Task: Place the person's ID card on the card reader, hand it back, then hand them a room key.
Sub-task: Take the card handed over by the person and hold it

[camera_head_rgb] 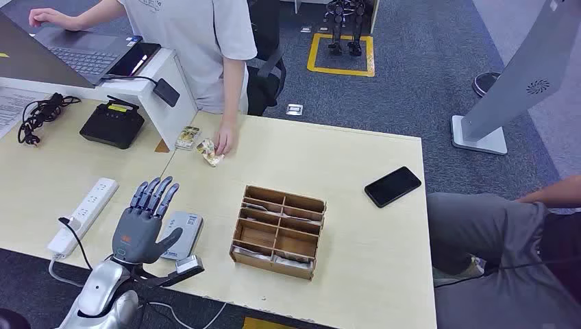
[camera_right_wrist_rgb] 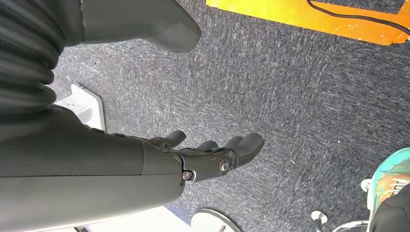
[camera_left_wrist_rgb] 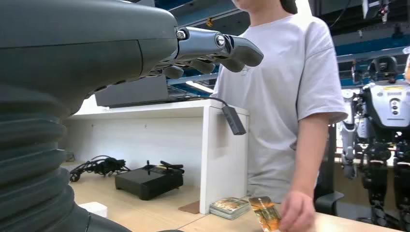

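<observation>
Surface edge: left hand (camera_head_rgb: 144, 223) near it, fingers apart, empty, over card reader (camera_head_rgb: 183, 234).
ID card (camera_head_rgb: 209, 151): far, under person's hand (camera_head_rgb: 223, 141).
Right hand (camera_right_wrist_rgb: 212, 157): fingers loosely apart, empty.

Bare pale wooden bench (camera_head_rgb: 356, 226) lies between the open left hand (camera_head_rgb: 145, 223) and the person's hand (camera_head_rgb: 223, 142) holding the patterned card (camera_head_rgb: 209, 151). The brown wooden divided box (camera_head_rgb: 277, 231) blocks the right side; the white raised shelf (camera_head_rgb: 161, 96) walls the far left.
</observation>
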